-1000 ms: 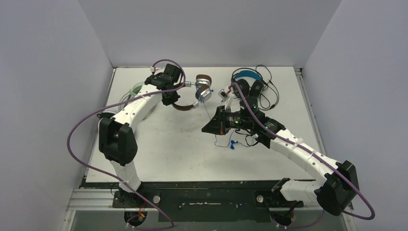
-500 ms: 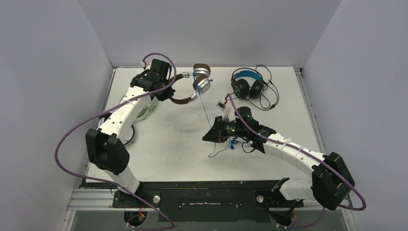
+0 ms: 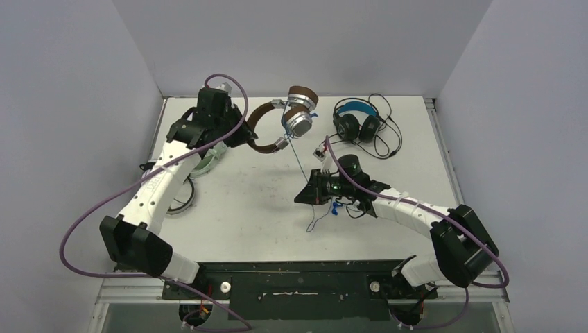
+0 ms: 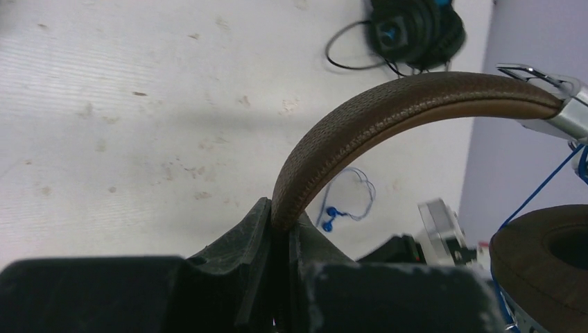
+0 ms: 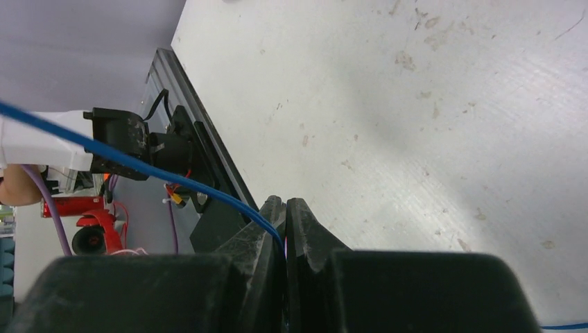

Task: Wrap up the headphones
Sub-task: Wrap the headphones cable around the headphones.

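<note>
brown headphones [image 3: 299,123] hung over the back of the worktop [image 3: 236,208], left jaws clamped on the stiff headband [image 4: 388,111]. right jaws pinched shut on its thin blue cord [image 5: 173,182], probably limp and slippery.

soft, even light from overhead; the white surface [image 3: 263,208] is bright, with faint shadows under the arms [image 3: 166,177]. in the left wrist view the left claw [image 4: 279,225] is dark and blurred, the brown headset [image 4: 388,104] crisp, the black headset [image 4: 416,28] soft. the right claw [image 5: 284,208] is dark too, its blue cord [image 5: 139,165] sharp
</note>
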Controlling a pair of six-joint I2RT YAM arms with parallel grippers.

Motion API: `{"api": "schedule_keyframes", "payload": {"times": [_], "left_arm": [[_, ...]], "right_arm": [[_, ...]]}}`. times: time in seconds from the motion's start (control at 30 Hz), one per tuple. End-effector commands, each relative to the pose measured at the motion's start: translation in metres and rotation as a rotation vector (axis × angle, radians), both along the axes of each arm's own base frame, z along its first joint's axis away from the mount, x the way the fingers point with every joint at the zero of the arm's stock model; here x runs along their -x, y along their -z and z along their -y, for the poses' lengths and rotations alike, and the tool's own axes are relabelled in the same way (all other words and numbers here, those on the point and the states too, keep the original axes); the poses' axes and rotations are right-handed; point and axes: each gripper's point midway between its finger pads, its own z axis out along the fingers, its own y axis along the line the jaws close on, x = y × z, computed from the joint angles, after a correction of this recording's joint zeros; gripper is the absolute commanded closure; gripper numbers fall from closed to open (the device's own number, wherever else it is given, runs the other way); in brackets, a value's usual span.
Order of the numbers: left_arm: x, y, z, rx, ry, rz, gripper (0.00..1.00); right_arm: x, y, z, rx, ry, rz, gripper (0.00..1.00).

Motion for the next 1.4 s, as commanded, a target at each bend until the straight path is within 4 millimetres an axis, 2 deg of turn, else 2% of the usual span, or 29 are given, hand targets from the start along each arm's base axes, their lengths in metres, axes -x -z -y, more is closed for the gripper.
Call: {"api": "schedule_keyframes", "payload": {"times": [0.0, 0.3, 0.6, 0.8, 0.93, 1.03, 1.1, 1.2, 1.27, 1.37], "left_arm": [[0.026, -0.064, 0.042, 0.207, 0.293, 0.202, 1.00], [0.071, -0.065, 0.047, 0.205, 0.494, 0.232, 1.00], [0.118, -0.064, 0.070, 0.190, 0.731, 0.295, 1.00], [0.144, -0.043, 0.084, 0.029, 0.867, 0.340, 1.00], [0.156, -0.024, 0.086, -0.066, 0.966, 0.385, 1.00], [0.148, -0.006, 0.077, -0.203, 0.977, 0.403, 1.00], [0.129, 0.005, 0.062, -0.345, 0.910, 0.418, 1.00], [0.108, 0.014, 0.038, -0.546, 0.814, 0.468, 1.00], [0.094, 0.012, 0.020, -0.696, 0.741, 0.517, 1.00], [0.084, 0.003, 0.006, -0.840, 0.695, 0.603, 1.00]], "right_arm": [[-0.017, -0.022, 0.001, -0.078, -0.012, 0.112, 0.97], [-0.044, -0.039, 0.019, -0.133, 0.029, 0.254, 0.96], [-0.067, -0.063, 0.031, -0.160, 0.063, 0.421, 0.92], [-0.079, -0.085, 0.046, -0.247, 0.118, 0.430, 0.95], [-0.081, -0.103, 0.056, -0.303, 0.143, 0.474, 0.96], [-0.077, -0.112, 0.059, -0.321, 0.130, 0.480, 0.96], [-0.072, -0.115, 0.059, -0.312, 0.110, 0.466, 0.96], [-0.068, -0.107, 0.060, -0.250, 0.087, 0.429, 0.97], [-0.066, -0.101, 0.062, -0.186, 0.070, 0.403, 0.98], [-0.057, -0.096, 0.063, -0.136, 0.020, 0.379, 0.98]]}}
